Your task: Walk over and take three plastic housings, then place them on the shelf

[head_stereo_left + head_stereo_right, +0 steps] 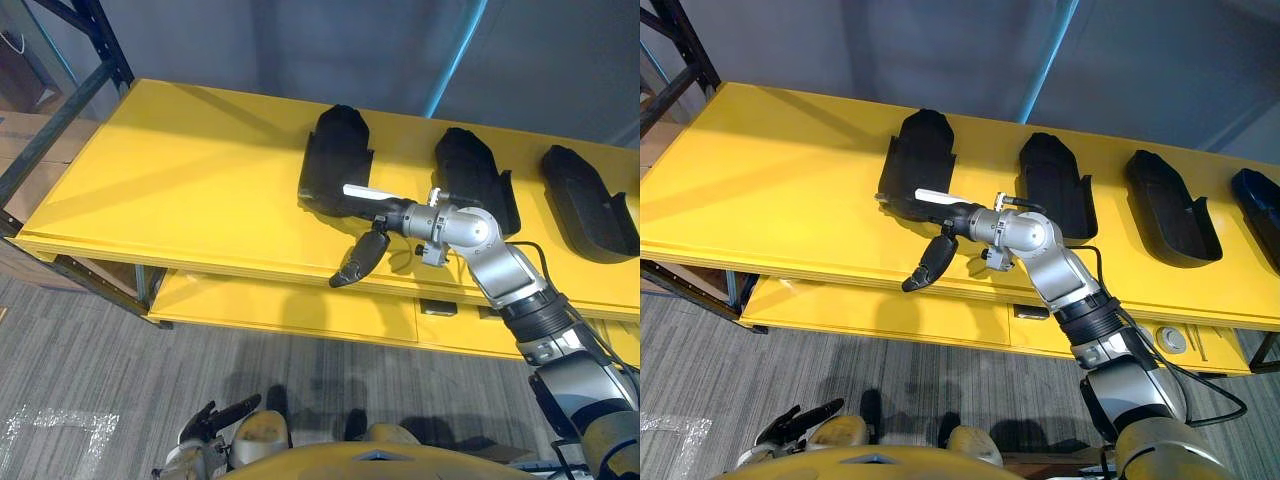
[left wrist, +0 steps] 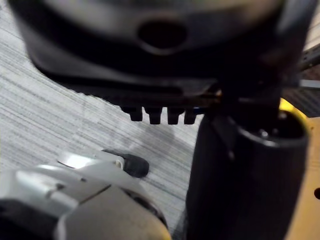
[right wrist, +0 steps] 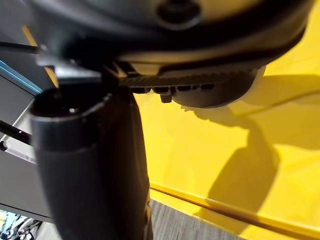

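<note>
From the head camera I see the yellow shelf point(image 1: 180, 170) running across in front of me, with black plastic housings lying hollow side up in a row along its back half. The leftmost housing point(image 1: 335, 155) is the one I am working at. The right arm reaches in from the lower right, and the right hand point(image 1: 380, 212) sits at that housing's near end, touching or just over its front lip, close to the shelf's front edge. A black finger shows clearly against the yellow board, spread open, so the hand has not closed on the housing. The housing itself lies flat on the board, not raised. To its right the middle housing point(image 1: 475, 180) lies just behind the arm's wrist, apart from the hand, and the third housing point(image 1: 590, 205) is further right again. The right eye view also catches a fourth housing point(image 1: 1262, 215) at the frame's edge. The right wrist view shows bare yellow board beneath the hand. The left hand point(image 1: 212, 420) hangs low by my side over the grey carpet floor point(image 1: 90, 340), well apart from the shelf, loosely open and holding nothing. A lower yellow shelf point(image 1: 260, 305) shows beneath the top board, and a dark metal upright point(image 1: 100, 45) stands at the left end.
</note>
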Robot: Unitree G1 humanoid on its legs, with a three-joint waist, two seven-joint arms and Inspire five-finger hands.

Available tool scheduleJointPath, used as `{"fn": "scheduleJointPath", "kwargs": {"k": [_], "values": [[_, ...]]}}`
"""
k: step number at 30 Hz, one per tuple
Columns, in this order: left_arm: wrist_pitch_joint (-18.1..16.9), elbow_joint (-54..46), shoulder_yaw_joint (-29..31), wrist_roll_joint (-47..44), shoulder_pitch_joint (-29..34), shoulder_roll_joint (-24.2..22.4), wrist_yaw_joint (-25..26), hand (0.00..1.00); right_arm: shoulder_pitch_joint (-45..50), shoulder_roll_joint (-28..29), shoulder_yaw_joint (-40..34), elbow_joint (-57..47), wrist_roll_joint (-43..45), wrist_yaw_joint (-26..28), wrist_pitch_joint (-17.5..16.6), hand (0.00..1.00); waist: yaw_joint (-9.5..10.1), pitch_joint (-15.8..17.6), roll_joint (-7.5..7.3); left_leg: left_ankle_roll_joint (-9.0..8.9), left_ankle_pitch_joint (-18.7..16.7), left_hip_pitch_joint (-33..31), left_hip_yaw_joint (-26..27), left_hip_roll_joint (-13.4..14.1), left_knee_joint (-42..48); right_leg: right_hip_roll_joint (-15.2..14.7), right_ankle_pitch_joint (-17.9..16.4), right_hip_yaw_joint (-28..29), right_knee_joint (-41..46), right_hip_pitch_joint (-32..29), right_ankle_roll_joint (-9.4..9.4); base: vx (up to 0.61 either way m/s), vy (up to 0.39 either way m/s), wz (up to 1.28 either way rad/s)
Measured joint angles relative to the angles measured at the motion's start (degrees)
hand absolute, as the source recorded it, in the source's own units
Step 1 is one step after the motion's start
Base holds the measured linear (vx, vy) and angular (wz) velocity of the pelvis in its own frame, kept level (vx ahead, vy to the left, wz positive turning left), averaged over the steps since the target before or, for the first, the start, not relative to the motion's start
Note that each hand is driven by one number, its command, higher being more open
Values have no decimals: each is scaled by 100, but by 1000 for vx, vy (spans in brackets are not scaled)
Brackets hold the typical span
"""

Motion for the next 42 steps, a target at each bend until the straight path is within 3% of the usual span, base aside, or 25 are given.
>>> {"fn": "scheduleJointPath", "kwargs": {"k": [19, 27, 34, 38, 42], "values": [[-8, 60, 62, -17, 55, -16, -29, 100, -91, -148, -15, 98, 21, -335, -155, 100, -16, -154, -66, 17, 102, 138, -59, -11, -166, 14, 20, -77, -104, 120, 30, 4, -1, 1], [-7, 215, 154, -26, 130, -51, -83, 100, -705, -554, -473, 140, 1058, -853, -157, 100, -132, -280, -56, 7, 110, 181, -43, -2, -173, 36, 78, -56, -196, 193, 44, -3, 1, 0], [18, 334, 400, 7, 165, -64, -222, 100, -789, -954, -1308, -211, 2035, -1792, -174, 100, -228, -299, -66, 11, 114, 199, 101, 21, -174, 74, 177, 81, -300, 180, 43, 3, 11, -11], [-7, 477, 657, 174, 267, -106, -340, 100, -652, -1074, -2777, -905, 2869, -2865, -169, 100, -537, -361, -59, -74, 31, 287, 450, 98, -176, 146, 279, 428, -397, 134, 30, 1, 15, -42], [-50, 741, 657, 203, 333, -109, -406, 100, 571, -1260, -4148, -1156, 3157, -3842, -297, 100, -791, -719, -29, -120, -58, 289, 741, 146, -179, 201, 280, 720, -382, -18, 30, 38, 16, -38]]}}
